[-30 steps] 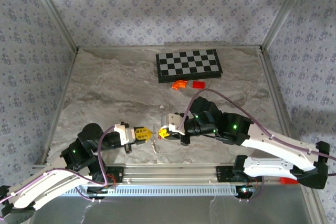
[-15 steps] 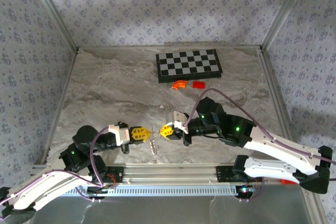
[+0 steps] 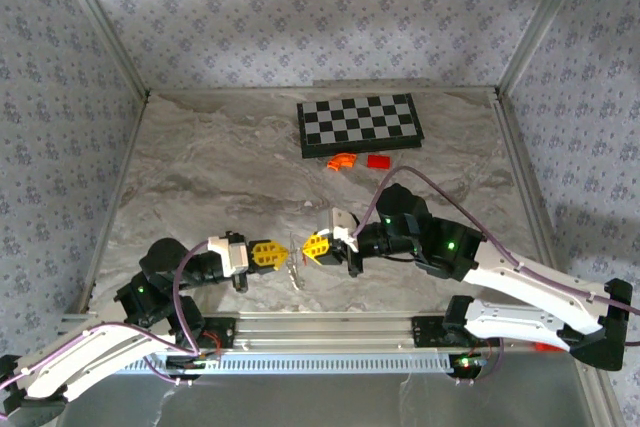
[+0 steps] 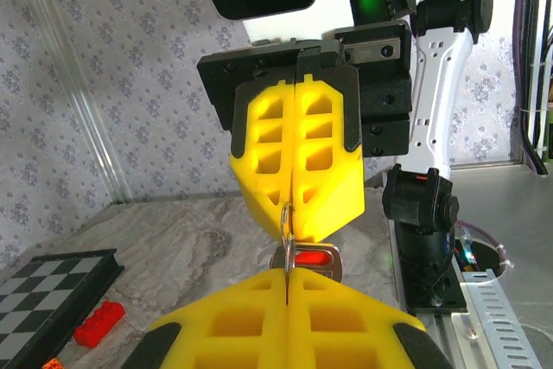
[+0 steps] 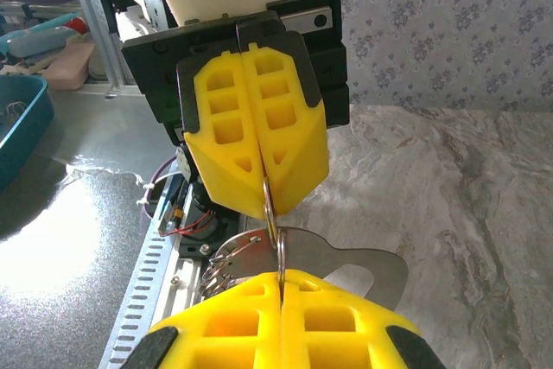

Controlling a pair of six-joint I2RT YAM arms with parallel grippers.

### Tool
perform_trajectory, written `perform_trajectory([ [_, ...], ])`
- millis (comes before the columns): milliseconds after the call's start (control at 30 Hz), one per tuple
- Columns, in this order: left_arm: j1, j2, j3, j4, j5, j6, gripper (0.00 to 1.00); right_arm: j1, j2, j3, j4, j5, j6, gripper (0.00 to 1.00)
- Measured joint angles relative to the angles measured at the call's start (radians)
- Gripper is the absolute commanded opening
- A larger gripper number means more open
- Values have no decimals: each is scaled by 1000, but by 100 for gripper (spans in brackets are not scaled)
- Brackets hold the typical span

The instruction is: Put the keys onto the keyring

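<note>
Both jaws clenched on keyring, tip-to-tip near front edge of table; keys dangle beneath; open tabletop beyond.

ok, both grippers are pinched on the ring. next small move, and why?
Probably hold the left gripper shut and twist the right gripper slightly around the keyring, walking the key along the wire. Both pinch the thin ring tip to tip, and the red-marked key hangs just below it; whether it's fully threaded isn't visible.
</note>
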State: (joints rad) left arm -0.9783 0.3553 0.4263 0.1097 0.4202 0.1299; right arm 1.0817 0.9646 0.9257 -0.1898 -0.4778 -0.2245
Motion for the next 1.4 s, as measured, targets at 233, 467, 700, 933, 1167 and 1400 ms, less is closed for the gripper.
perform_trajectory([
  [233,0,-6,-6,0,-1,0,0,0,0,0,0,-8,0,0],
  [467,0,-21,-11,0,-1,0,0,0,0,0,-1,-10,0,0],
  [700,0,-20,-11,0,0,0,0,0,7,0,-1,-14,0,0],
  [933,0,-20,-11,0,0,0,0,0,7,0,-2,-17,0,0],
  [1167,0,-14,-11,0,3,0,0,0,7,0,-5,-17,0,0],
  [1400,0,-13,-11,0,4,0,0,0,9,0,-5,-18,0,0],
])
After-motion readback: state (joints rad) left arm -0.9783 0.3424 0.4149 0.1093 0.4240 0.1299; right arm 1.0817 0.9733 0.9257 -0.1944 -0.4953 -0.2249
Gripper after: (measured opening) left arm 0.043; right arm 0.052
